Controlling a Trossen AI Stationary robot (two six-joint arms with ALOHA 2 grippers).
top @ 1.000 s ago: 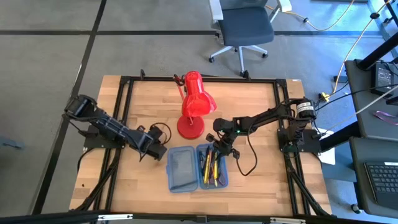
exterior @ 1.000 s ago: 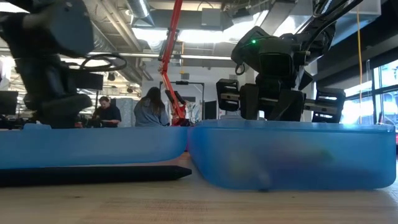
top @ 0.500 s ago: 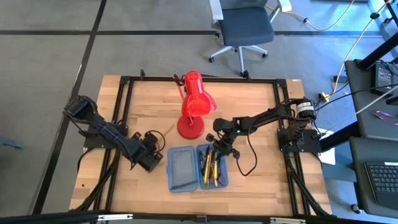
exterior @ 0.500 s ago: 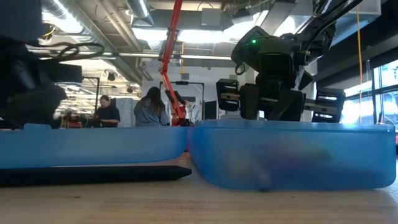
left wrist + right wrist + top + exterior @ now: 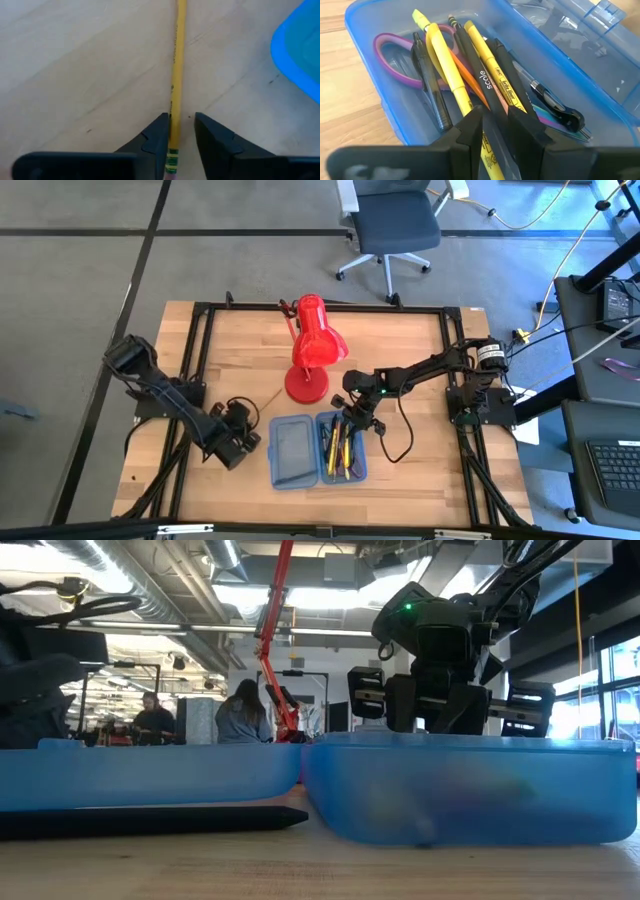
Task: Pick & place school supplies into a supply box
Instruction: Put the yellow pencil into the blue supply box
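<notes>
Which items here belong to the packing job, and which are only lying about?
Job: supply box; pens, pencils and scissors in its right half; yellow pencil on the table between the left gripper fingers.
Lying about: red desk lamp; office chair.

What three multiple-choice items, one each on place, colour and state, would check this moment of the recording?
1. Where does the yellow pencil lie?
A. inside the supply box
B. on the bare table, left of the box
C. under the lamp

2. What colour are the handles of the scissors in the box?
A. purple
B. green
C. white

3. How does the supply box stand?
A. shut
B. open, supplies in its right half
C. open, both halves full

Answers: 1 B, the left wrist view shows the pencil on wood between the left gripper fingers. 2 A, the right wrist view shows purple loops. 3 B, the high view shows pens in the right half.
</notes>
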